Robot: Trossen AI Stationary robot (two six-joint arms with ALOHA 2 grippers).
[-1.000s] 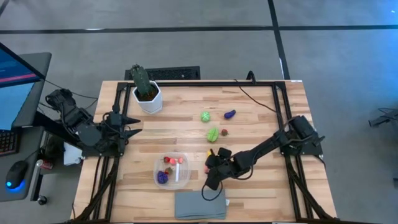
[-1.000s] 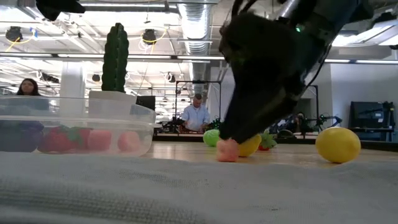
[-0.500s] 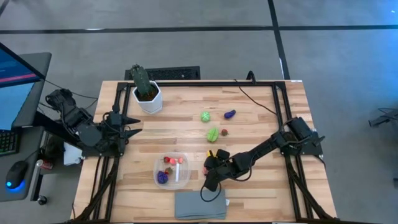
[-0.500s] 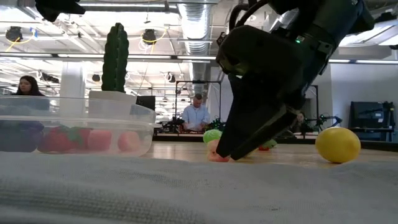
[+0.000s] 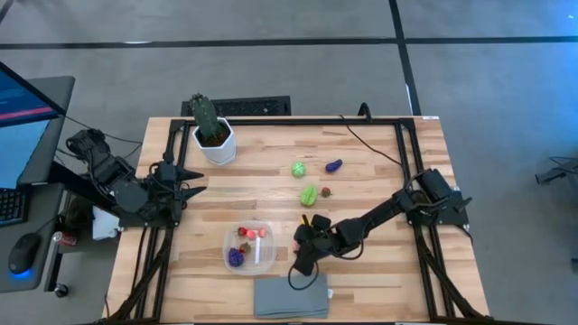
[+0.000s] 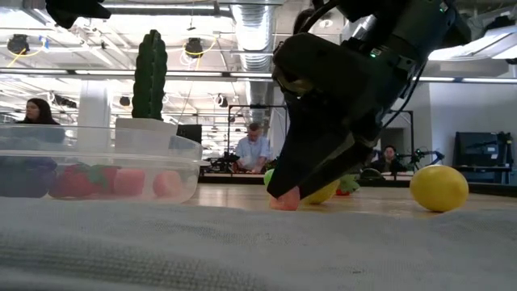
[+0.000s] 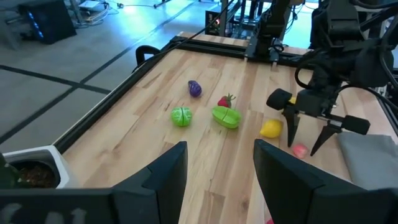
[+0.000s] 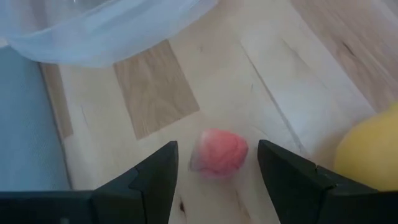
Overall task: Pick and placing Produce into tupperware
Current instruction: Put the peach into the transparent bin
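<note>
My right gripper (image 5: 300,264) is open and points down over a pink produce piece (image 8: 219,154). One finger stands on either side of the piece, with a gap on both sides in the right wrist view. The piece rests on the table just right of the clear tupperware (image 5: 250,246), which holds several red, pink and purple pieces. A yellow piece (image 7: 271,129) lies right behind the gripper. Two green pieces (image 5: 298,169) (image 5: 310,194), a purple one (image 5: 334,165) and a small red one (image 5: 326,191) lie farther back. My left gripper (image 5: 191,183) waits open at the table's left edge.
A cactus in a white pot (image 5: 215,143) stands at the far left corner. A folded grey cloth (image 5: 291,296) lies at the near edge, just below my right gripper. A black frame (image 5: 406,144) runs along the table's sides. People show in the room behind.
My right gripper has shifted a little toward the table's left, toward the tupperware, and has come down around the pink piece. Its fingers now hide part of that piece in the low view. The left arm has kept still.
</note>
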